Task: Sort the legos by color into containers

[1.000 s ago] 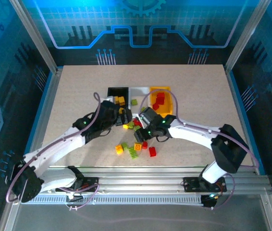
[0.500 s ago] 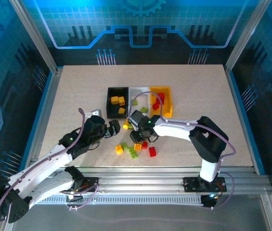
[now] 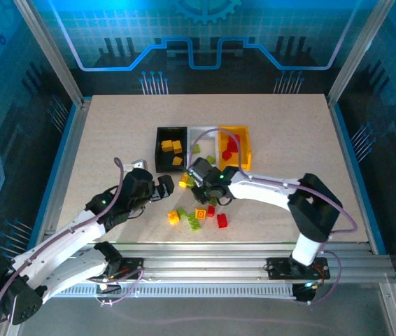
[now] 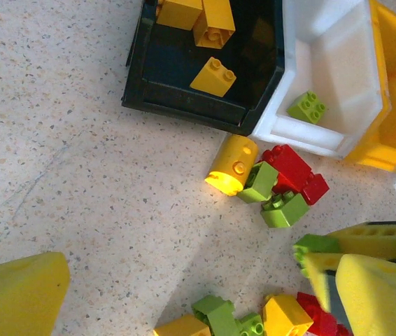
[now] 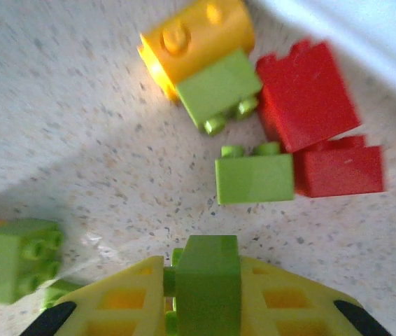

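Legos [image 3: 196,213] lay mostly loose on the tabletop [image 3: 114,140], just before the bins. The right hand [image 3: 201,173] was gripping a lime green lego [image 5: 205,280]. Next, I judge, it needed carrying over the white bin [image 3: 203,136], where green pieces lay. The left hand [image 3: 164,185] stood open nearby.

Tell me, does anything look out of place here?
One oddity: the yellow bin holds red bricks, while the yellow bricks sit in the black bin. Nothing looks broken.
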Controlling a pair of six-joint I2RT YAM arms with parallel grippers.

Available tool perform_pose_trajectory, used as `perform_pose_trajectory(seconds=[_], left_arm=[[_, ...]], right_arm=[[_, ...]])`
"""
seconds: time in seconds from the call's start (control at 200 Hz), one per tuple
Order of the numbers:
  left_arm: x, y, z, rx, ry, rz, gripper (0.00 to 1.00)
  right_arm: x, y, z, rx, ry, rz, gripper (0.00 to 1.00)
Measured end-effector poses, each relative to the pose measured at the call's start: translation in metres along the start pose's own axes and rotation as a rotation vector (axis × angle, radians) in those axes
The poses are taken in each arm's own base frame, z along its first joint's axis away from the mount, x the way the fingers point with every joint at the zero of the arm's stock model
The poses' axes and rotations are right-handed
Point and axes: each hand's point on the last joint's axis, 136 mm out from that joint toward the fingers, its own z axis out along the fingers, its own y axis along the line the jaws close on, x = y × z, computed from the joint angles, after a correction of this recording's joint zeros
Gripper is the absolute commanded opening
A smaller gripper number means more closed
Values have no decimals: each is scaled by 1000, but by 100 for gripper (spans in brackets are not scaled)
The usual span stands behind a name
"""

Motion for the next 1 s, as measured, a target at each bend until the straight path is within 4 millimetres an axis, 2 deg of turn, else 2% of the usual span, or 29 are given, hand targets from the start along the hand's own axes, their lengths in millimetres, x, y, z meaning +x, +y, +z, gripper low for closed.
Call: perform_pose_trajectory(seconds=[0.13,0.23,0.335,0.41,0.545,0.665,0.73,0.795,0.906,1.001], left_arm=[[0,0,0,1,1,0,99],[0,0,0,1,1,0,99],[1,0,0,3,3,0,99],[1,-1,0,7,9,-1,99],[4,-2,0,13,23,-1,99],[8,-1,0,12,45,2,99],[11,1,1,6,57,8,99],[14,1,3,3,75,15,99],[23,2,5,0,117,40,96],[32,0,9,5,166,63,93]], right_arm=[[-39,-20,-31,3,-111,66,23],[-77,-44,-40,28,-180,130,24],[-112,-66,-32,57,-215,182,25],[-129,-78,-12,77,-205,206,27],[-136,-93,28,110,-146,231,33],[-129,-104,48,131,-88,248,56],[-129,-106,49,131,-81,255,66],[-133,-106,45,128,-93,263,69],[-138,-104,36,118,-117,274,71],[-135,-103,17,105,-147,284,71]])
